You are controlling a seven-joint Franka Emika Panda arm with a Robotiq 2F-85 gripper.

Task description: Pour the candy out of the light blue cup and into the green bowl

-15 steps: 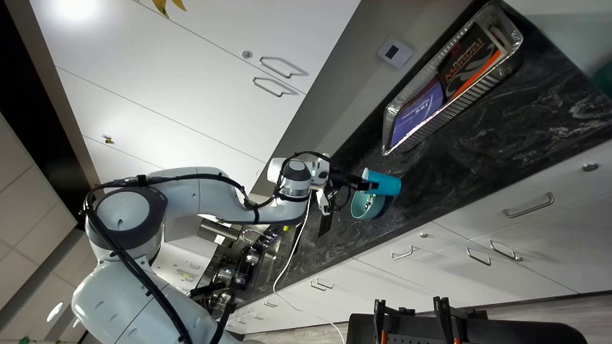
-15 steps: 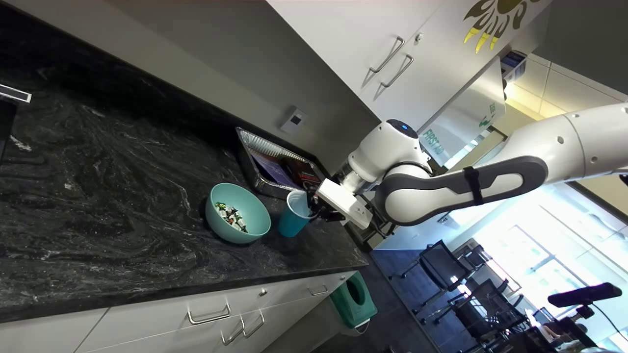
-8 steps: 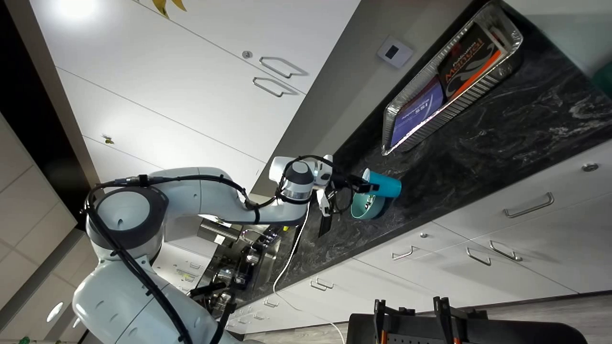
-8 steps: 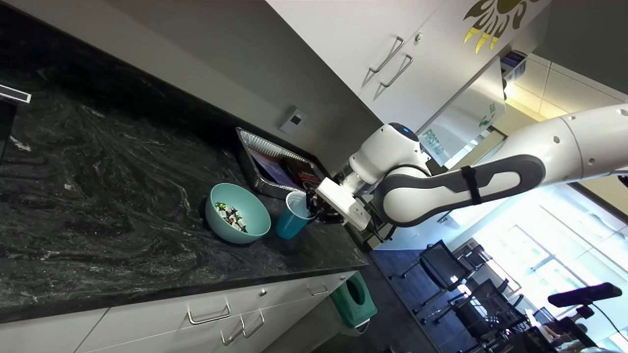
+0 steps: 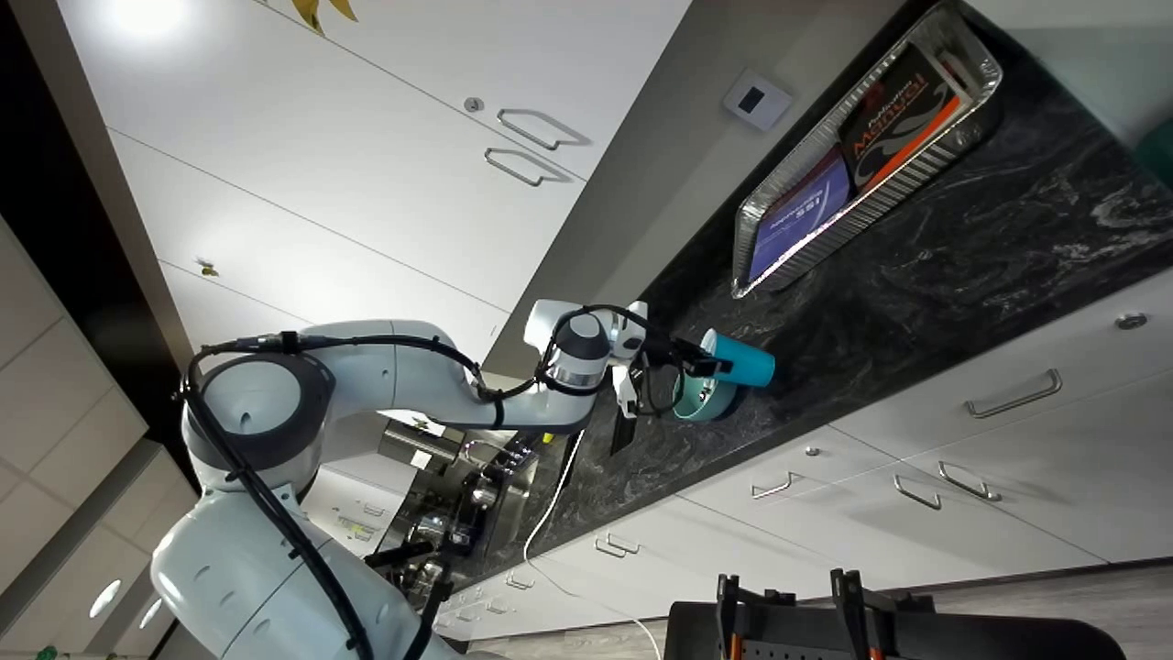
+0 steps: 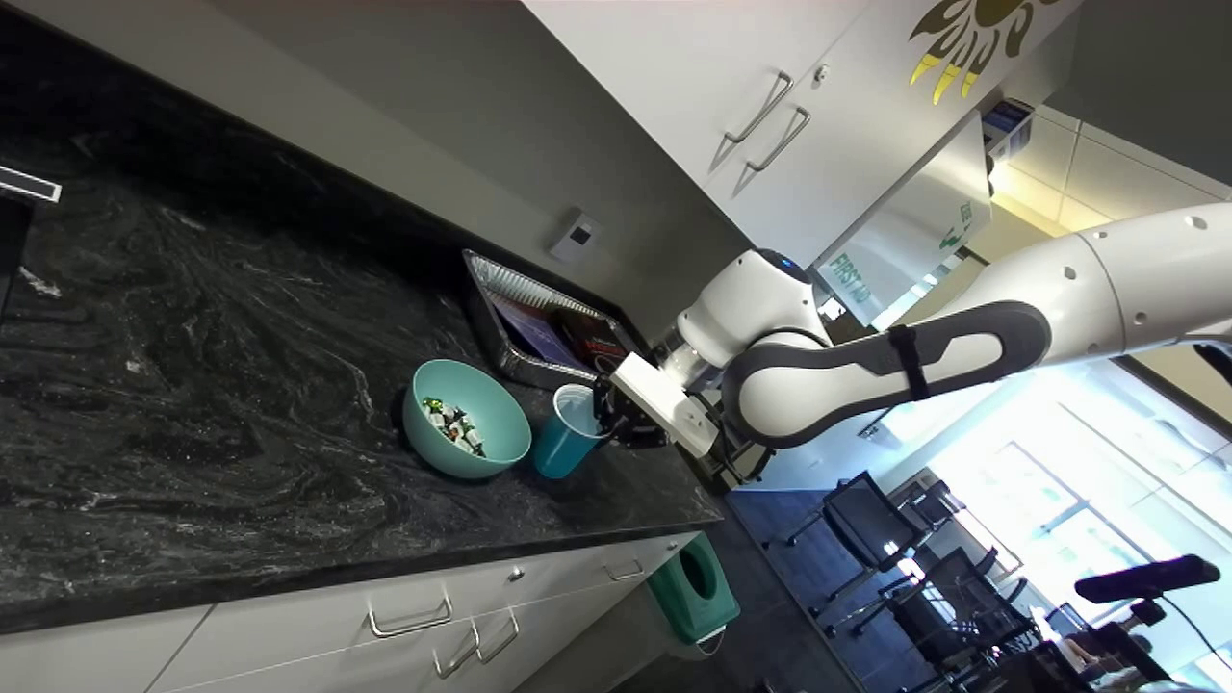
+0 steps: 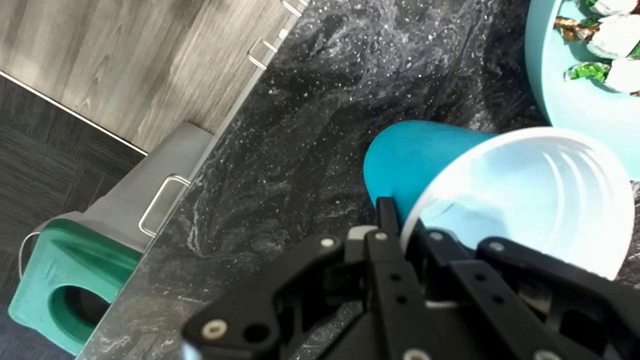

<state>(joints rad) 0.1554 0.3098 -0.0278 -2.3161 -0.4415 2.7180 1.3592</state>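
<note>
Nearest in the wrist view, the end effector (image 7: 404, 227) is clamped on the side of the blue cup (image 7: 500, 190), its round white mouth facing that view; whether the cup's base touches the surface (image 7: 300, 190) I cannot tell. The cup is just beside the green bowl (image 6: 496, 409), in which wrapped candy (image 6: 457, 428) lies in a cluster. At the back of the surface, in both exterior views, sits a foil tray (image 5: 871, 213) with books (image 5: 903, 119) in it. Past the edge is a bin (image 7: 75, 260) with a green lid, and well beyond, in an exterior view, stand black chairs (image 6: 871, 520)
</note>
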